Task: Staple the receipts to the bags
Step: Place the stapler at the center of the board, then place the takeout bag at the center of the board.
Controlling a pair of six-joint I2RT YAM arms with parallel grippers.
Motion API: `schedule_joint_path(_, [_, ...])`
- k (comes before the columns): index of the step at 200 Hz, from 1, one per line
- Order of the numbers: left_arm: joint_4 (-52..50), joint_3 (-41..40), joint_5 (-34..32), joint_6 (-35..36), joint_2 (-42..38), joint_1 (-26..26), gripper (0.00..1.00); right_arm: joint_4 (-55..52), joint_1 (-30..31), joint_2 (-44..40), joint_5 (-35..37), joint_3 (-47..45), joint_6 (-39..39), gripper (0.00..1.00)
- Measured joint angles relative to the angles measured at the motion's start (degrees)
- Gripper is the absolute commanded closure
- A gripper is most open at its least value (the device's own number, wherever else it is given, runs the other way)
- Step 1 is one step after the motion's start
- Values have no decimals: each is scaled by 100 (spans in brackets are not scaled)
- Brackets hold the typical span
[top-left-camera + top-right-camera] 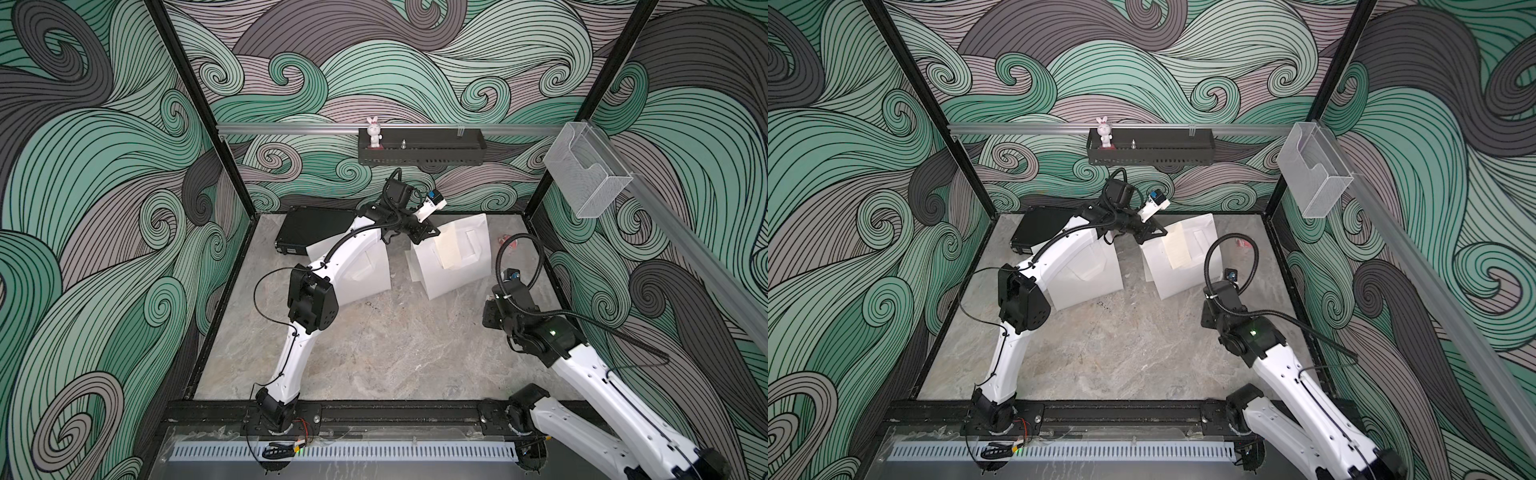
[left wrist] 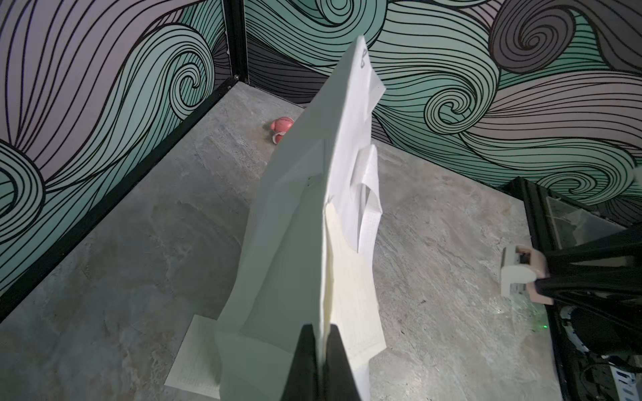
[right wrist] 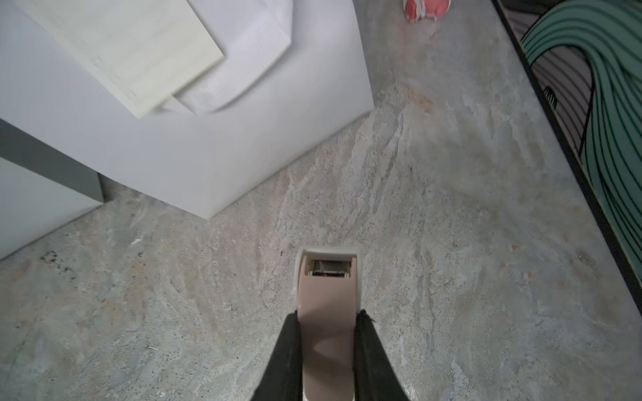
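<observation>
Pinching bag (image 2: 295,243) and receipt (image 2: 351,295) together in tightly closed left gripper (image 2: 322,361), far-centre; clamping stapler (image 3: 326,288) in narrowly parted right gripper (image 3: 328,347) over marble tabletop (image 1: 374,353), within wave-patterned walls (image 1: 83,208). Seen in both top views only: black case (image 1: 307,228) (image 1: 1042,228), far-left corner.

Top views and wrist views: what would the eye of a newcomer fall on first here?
First come the wave-patterned walls, green and grey swirls on every side. Then, at the far side, the left gripper is shut on the edge of a white bag and a cream receipt together. Nearer, on the right, the right gripper grips a pink-and-white stapler.
</observation>
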Motion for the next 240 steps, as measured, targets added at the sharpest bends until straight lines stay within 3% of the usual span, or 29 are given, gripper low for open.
schedule_joint_path(46, [136, 0, 398, -205, 15, 111, 100, -20, -841, 1233, -1187, -81, 39, 89])
schedule_joint_path(78, [131, -2, 597, -269, 15, 105, 100, 13, -990, 1727, -1631, -81, 9, 89])
schedule_joint_path(125, [109, -98, 688, -260, -52, 79, 100, 133, -1067, 2570, -2063, -61, -70, 75])
schedule_joint_path(154, [96, -101, 804, -267, -72, 13, 100, 109, -1088, 2481, -2070, -55, -103, 48])
schedule_joint_path(176, [98, -96, 868, -271, -72, -127, 100, 28, -1088, 2096, -1980, -52, -87, 37])
schedule_joint_path(217, [243, -46, 898, -387, -28, -334, 100, -208, -1093, 1246, -1808, 15, -48, 33])
schedule_joint_path(229, [350, 20, 907, -444, 37, -358, 81, -264, -1093, 1064, -1790, 42, -44, 33])
schedule_joint_path(240, [448, 33, 916, -538, 92, -363, 73, -297, -1093, 898, -1786, 50, -46, 33])
